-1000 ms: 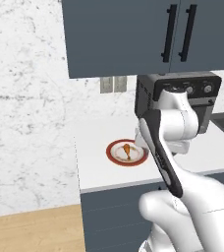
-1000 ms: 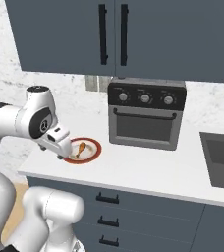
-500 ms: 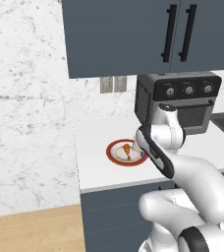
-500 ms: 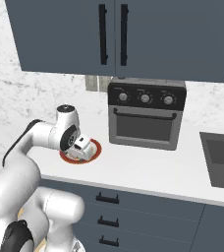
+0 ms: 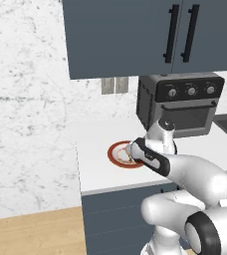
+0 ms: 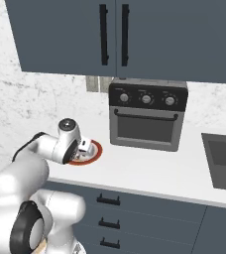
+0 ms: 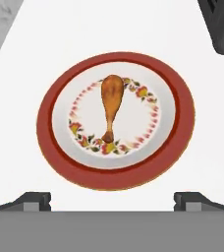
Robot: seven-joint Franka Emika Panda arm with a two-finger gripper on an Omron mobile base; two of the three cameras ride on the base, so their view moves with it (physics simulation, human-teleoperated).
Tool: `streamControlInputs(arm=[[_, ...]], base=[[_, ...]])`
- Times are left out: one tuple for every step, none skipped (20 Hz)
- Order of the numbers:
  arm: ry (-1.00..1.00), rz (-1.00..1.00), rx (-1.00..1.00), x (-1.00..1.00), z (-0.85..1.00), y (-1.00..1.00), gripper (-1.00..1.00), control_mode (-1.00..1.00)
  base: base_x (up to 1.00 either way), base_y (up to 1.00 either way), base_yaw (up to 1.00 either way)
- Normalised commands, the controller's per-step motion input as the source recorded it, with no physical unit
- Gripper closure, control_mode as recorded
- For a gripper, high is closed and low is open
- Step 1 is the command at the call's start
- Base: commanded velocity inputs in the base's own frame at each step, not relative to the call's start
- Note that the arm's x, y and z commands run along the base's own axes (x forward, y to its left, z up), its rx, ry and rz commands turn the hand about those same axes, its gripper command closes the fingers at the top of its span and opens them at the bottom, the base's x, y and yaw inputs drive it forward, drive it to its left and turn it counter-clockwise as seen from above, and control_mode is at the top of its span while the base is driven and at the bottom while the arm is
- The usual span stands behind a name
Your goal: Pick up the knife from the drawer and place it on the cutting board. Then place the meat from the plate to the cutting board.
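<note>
- Hovering over the left part of the white countertop [image 5: 100,169]: two-finger gripper [image 7: 112,199] on the white arm, dark tips spread wide at either side of the hand view, nothing between them.
- Lying flat on that countertop, directly under the gripper: round white plate with a red rim [image 7: 178,142] and a ring of small flower print inside; seen also in the left base view [image 5: 116,152] and in the right base view [image 6: 96,151], partly covered by the hand.
- Resting in the plate's middle: small orange-brown drumstick-shaped piece of meat [image 7: 111,103], thick end toward the top of the hand view, thin end toward the gripper, untouched by either tip.
- Standing to the right of the plate, against the marble wall: dark grey countertop oven with three knobs [image 6: 147,121], apart from the plate.
- Set below the counter edge: slate blue-grey drawer fronts with short black bar handles [image 6: 110,200], shut.
- Sunk into the counter at far right: dark sink [image 6: 224,158].
</note>
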Motion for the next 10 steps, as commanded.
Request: streamControlInputs(arm=[[0.00, 0.03, 0.00, 0.84, 0.09, 0.35, -1.00, -1.00], [0.07, 0.01, 0.00, 0.85, 0.06, 0.39, -1.00, -1.00], [0.18, 0.00, 0.00, 0.84, 0.11, 0.36, -1.00, -1.00], [0.23, 0.00, 0.00, 0.82, 0.14, 0.33, -1.00, -1.00], [0.22, 0.00, 0.00, 0.82, 0.16, 0.21, -1.00, -1.00], [0.23, 0.00, 0.00, 0.83, 0.16, 0.20, -1.00, -1.00], [0.26, 0.00, 0.00, 0.85, 0.11, 0.06, -1.00, -1.00], [0.27, 0.00, 0.00, 0.66, 0.07, 0.00, -1.00, -1.00], [0.27, 0.00, -0.01, 0.61, 0.00, 0.00, -1.00, -1.00], [0.29, -0.01, -0.01, 0.48, 0.00, 0.00, -1.00, -1.00]], base=[[0.00, 0.00, 0.00], [0.00, 0.00, 0.00], [0.00, 0.00, 0.00], [0.00, 0.00, 0.00], [0.00, 0.00, 0.00], [0.00, 0.00, 0.00], [0.00, 0.00, 0.00], [0.00, 0.00, 0.00], [0.00, 0.00, 0.00], [0.00, 0.00, 0.00]])
